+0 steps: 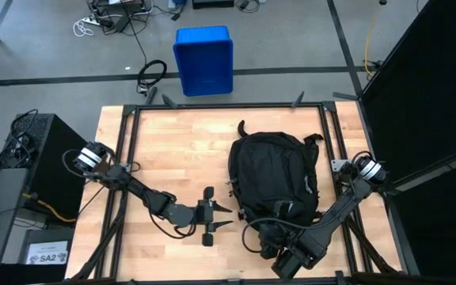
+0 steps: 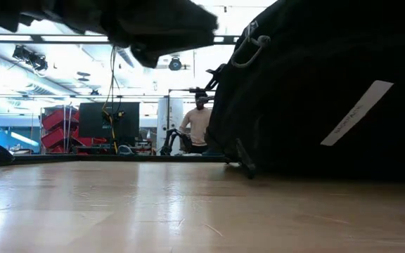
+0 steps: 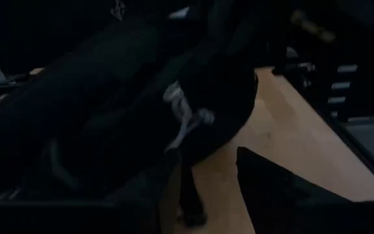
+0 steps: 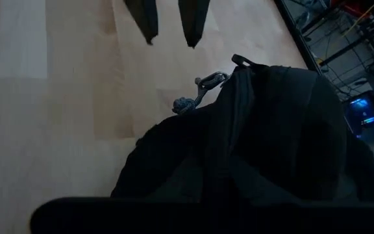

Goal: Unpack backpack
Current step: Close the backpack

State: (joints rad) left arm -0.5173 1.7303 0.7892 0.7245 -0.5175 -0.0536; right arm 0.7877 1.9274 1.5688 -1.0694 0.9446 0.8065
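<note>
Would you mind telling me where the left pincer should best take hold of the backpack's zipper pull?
Probably the grey zipper pull sticking out from the backpack edge facing the left pincer. It hangs clear of the fabric above the table, so approaching level from that open-table side looks easiest.

Robotics lab or workshop. Butcher-block wooden table (image 1: 188, 150) in a black metal frame, on a grey concrete floor (image 1: 54, 47) with dark tape lines. Blue plastic bin (image 1: 203, 59) just beyond the table's far edge, loose cables (image 1: 152, 74) nearby, a black computer tower (image 1: 34, 154) off its left edge. Low view: red storage racks (image 2: 60, 128), a monitor (image 2: 109, 119), ceiling strip lights, a person (image 2: 198, 126) in the background.
</note>
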